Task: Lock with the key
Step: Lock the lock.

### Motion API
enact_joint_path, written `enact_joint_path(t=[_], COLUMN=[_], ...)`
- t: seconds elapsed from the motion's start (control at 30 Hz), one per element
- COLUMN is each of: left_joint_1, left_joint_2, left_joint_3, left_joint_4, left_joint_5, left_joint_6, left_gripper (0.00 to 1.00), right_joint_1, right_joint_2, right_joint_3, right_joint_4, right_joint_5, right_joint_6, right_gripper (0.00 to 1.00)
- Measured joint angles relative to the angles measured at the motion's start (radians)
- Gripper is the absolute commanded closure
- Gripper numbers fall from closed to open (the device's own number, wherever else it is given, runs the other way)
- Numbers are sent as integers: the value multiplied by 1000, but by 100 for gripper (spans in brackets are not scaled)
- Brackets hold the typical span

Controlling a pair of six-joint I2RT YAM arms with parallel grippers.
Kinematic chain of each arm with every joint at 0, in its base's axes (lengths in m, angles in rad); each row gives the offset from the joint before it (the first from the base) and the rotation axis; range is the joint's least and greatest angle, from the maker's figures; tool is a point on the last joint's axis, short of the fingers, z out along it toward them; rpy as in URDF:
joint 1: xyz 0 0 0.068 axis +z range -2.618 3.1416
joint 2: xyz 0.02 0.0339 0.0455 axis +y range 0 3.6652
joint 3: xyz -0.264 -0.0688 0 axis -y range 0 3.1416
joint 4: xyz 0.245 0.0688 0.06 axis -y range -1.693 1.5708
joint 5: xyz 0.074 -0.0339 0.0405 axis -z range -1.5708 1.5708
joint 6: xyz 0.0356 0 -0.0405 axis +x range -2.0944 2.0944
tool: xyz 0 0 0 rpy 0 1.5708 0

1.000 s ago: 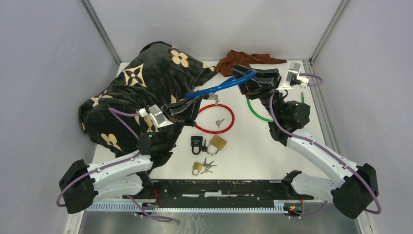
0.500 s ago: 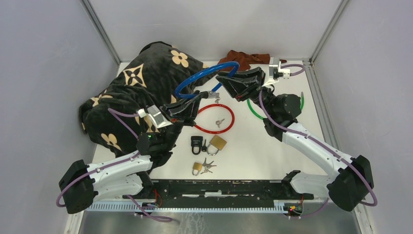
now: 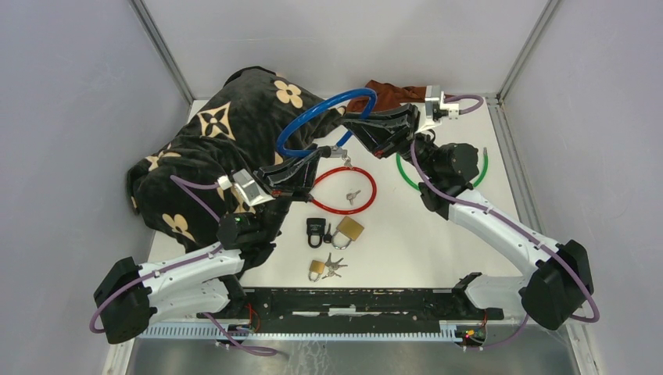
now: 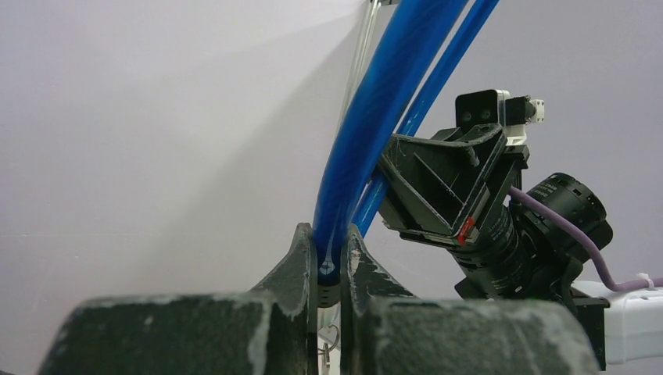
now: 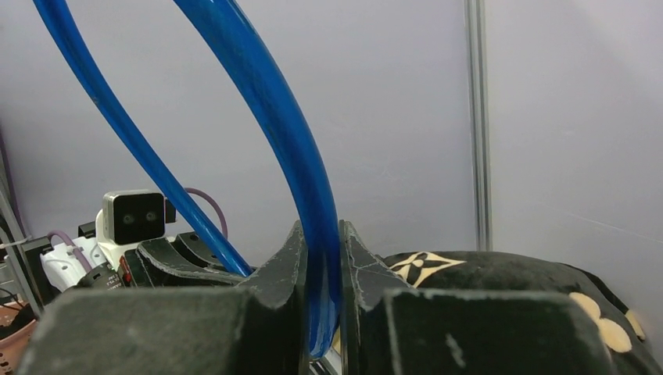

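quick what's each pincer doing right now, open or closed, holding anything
left pincer: closed, holding the blue plastic-coated cable loop
right pincer: closed, clamped on the same blue loop

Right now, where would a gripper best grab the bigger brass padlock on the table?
Likely grip the bigger brass padlock by its body, from above, pinching its two side edges. It lies flat on the table, so its broad faces cannot be clamped, and its shackle sits close to the black padlock.
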Motion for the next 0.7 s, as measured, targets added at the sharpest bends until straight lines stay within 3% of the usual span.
enact_joint_path(t=[0.37,0.7], left_joint_1=[0,-2], left_joint_2=[0,-1], left_joint_3=[-4,-4], left_joint_4=[0,3], left_joint_5=[7,29], left_joint_6=[0,0], left_gripper=[98,98], right_joint_1=[6,19], right_joint_2=[-4,-8], right_joint_3=[0,6], right_joint_4=[-27,-165], right_joint_5=[-40,-117], right_joint_6=[-21,-105], right_gripper=[66,28])
